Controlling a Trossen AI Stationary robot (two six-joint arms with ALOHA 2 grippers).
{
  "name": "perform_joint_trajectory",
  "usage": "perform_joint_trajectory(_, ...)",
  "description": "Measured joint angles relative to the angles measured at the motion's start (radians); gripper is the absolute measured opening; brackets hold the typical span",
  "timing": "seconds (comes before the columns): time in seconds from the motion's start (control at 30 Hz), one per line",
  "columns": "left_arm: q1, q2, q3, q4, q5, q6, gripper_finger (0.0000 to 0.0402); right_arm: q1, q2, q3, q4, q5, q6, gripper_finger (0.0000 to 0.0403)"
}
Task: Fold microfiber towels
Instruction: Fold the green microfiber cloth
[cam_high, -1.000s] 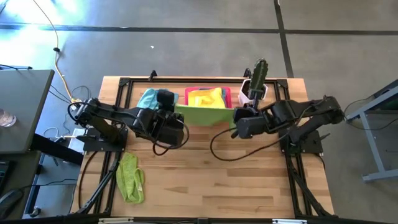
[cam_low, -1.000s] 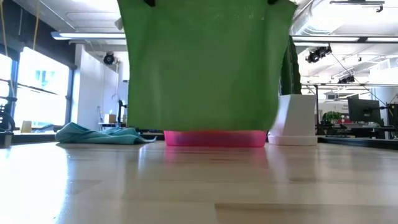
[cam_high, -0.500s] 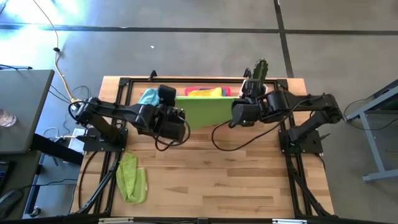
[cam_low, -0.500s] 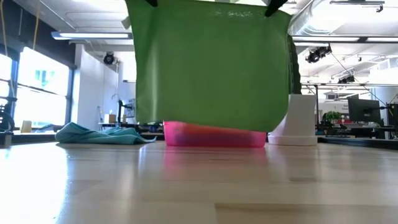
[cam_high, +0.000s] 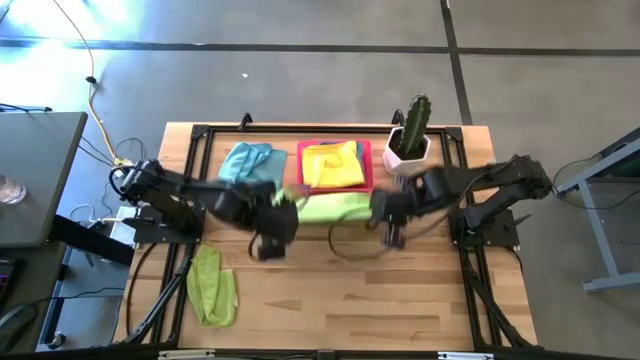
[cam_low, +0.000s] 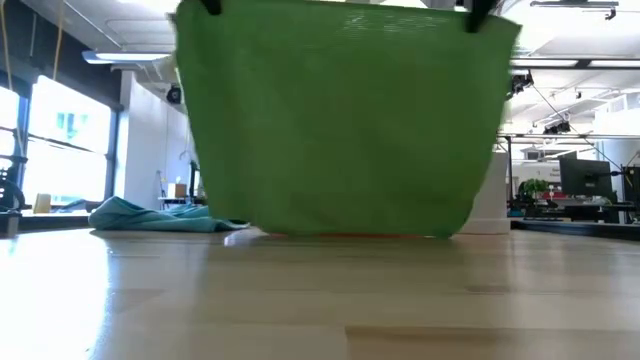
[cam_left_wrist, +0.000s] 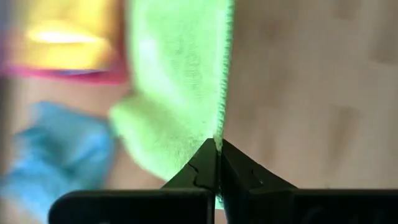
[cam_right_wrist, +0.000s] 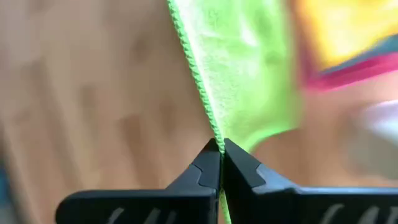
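At the near left edge of the wooden table (cam_high: 400, 300) lies a crumpled lime green towel (cam_high: 211, 285), untouched. Farther in, over the middle of the table, a second lime green towel (cam_high: 333, 207) hangs stretched between the two arms; in the low view it drops as a broad flat sheet (cam_low: 345, 120) whose lower hem reaches almost to the tabletop. The left gripper (cam_left_wrist: 218, 148) is clenched on one upper corner of that towel, its fingers pinched together on the hem. The right gripper (cam_right_wrist: 221, 147) is likewise clamped on the opposite upper corner, fingers pressed tight on the stitched edge. Behind the hanging towel, near the far edge, sits the pink tray (cam_high: 304, 152) with a yellow towel (cam_high: 332, 166) in it. Just beside the tray, on its left, a light blue towel (cam_high: 247, 160) lies bunched on the table. On the tray's right stands a potted cactus (cam_high: 411, 128) in a white pot.
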Motion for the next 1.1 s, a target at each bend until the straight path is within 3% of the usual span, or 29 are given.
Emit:
perform_joint_trajectory(0.13, -0.100, 0.028, -0.064, 0.139, 0.095, -0.007, 0.0000, 0.125, 0.001, -0.216, 0.288, -0.080, 0.070, 0.0000)
perform_joint_trajectory(0.23, -0.160, 0.065, -0.109, 0.179, 0.100, -0.054, 0.0000, 0.209, 0.002, -0.353, 0.501, -0.092, 0.150, 0.0000)
perform_joint_trajectory(0.5, -0.269, 0.234, -0.153, 0.255, 0.189, -0.084, 0.0000, 0.337, 0.025, -0.532, 0.882, -0.079, 0.276, 0.0000)
perform_joint_trajectory(0.73, -0.263, 0.339, -0.150, 0.343, 0.360, 0.020, 0.0000, 0.322, 0.113, -0.540, 0.911, -0.139, 0.127, 0.0000)
perform_joint_trajectory(0.93, -0.222, 0.347, -0.150, 0.271, 0.337, 0.029, 0.0000, 0.258, 0.132, -0.534, 0.856, -0.126, -0.062, 0.0000)
perform_joint_trajectory(1.1, -0.183, 0.347, -0.157, 0.211, 0.253, 0.069, 0.0000, 0.182, 0.132, -0.534, 0.782, -0.091, -0.203, 0.0000)
